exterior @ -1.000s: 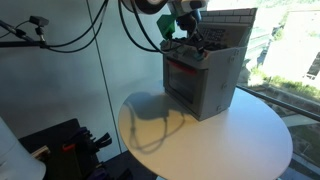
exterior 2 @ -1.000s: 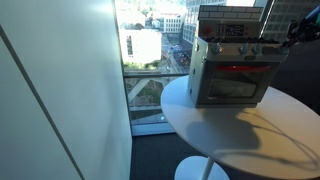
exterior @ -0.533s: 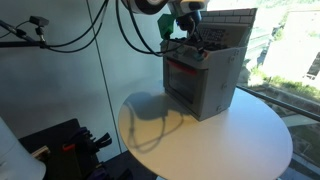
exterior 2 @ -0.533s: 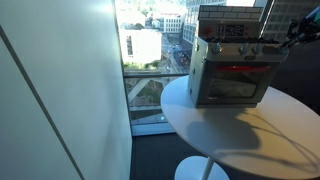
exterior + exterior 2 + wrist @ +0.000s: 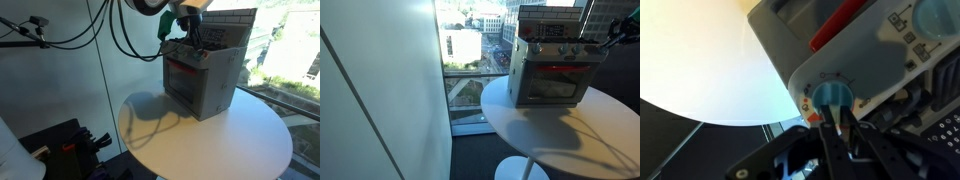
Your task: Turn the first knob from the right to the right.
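A: Where is the blue knob [image 5: 832, 96]?
B: On the toy oven [image 5: 205, 80], near the table's [image 5: 240, 140] edge.
A: The gripper [image 5: 834, 122]?
B: At the knob; jaws pinching it.

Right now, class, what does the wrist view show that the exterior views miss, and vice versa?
Only the wrist view shows the pale blue knob close up, with its dial marks and the claw at it. Only the exterior views show the whole toy oven, the window onto city buildings and the hanging cables. Both show the oven's red strip and the round white table.
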You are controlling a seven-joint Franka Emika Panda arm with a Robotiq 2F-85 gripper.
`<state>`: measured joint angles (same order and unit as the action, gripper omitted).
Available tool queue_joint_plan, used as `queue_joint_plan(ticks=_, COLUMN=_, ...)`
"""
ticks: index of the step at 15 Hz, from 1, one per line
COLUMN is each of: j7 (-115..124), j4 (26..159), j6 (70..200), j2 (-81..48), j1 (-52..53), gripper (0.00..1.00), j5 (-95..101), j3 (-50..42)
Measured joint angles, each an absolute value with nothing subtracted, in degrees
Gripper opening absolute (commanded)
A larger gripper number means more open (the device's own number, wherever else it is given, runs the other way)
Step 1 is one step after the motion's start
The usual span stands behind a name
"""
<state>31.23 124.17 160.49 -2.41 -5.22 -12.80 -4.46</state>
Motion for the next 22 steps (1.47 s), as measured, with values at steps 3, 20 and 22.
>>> queue_joint_plan(ticks=3, j7=33.2, j4=124.2, j6=160.5, j2=-2.4, j1=-5.2, gripper=0.06, j5=-15.6, j3=-4.6)
queue_joint_plan(ticks=20, j7=41.5, j4=124.6, j6=163.3, j2=-2.6, j1=-5.2, gripper=0.64, j5=-26.7, j3=-4.6)
queue_joint_plan(ticks=22, j7=41.5, j4=124.5, j6=163.7, j2=-2.6, j1=-5.1, gripper=0.79, j5=-26.7, j3=-4.5)
